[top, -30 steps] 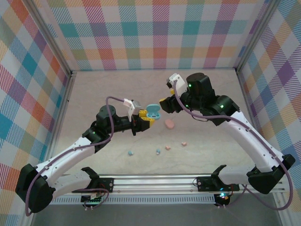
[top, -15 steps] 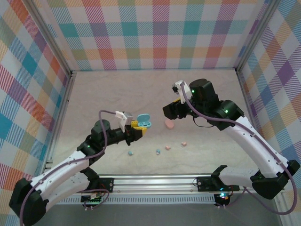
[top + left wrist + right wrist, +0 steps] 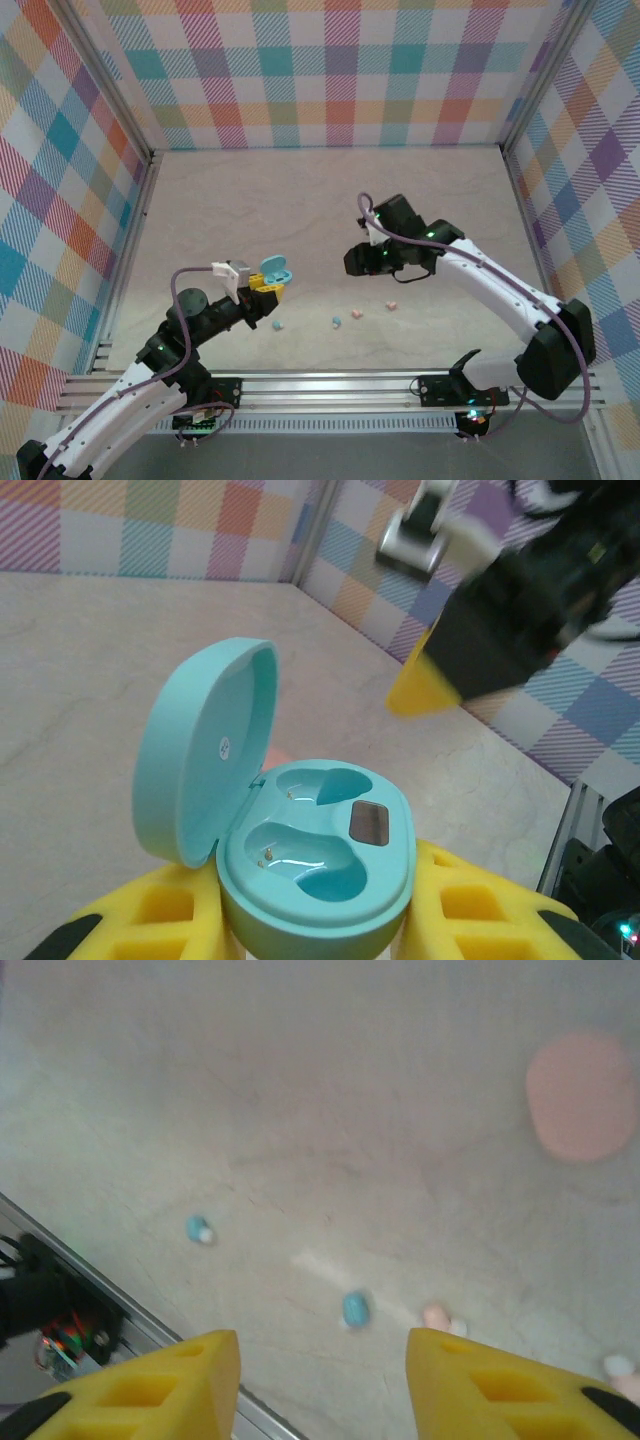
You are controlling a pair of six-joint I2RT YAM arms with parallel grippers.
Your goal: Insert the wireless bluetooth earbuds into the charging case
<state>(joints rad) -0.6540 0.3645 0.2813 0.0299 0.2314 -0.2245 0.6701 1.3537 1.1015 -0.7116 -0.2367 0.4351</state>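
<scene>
Left jaws pinching the open blue charging case (image 3: 315,860) at its base, both wells empty; right jaws spread above the tabletop (image 3: 300,1110), blue earbuds (image 3: 355,1308) and pink earbuds (image 3: 435,1316) loose beneath them, pink case (image 3: 583,1095) farther ahead.

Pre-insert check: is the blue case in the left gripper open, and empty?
Open, empty: blue case has lid hinged back, both wells bare; left gripper holds it.

The open charging case (image 3: 315,865) sat in the left gripper (image 3: 262,288), left of the right gripper (image 3: 355,260); four earbuds (image 3: 336,322) lay strung along the table (image 3: 250,200) nearer the bases.
</scene>
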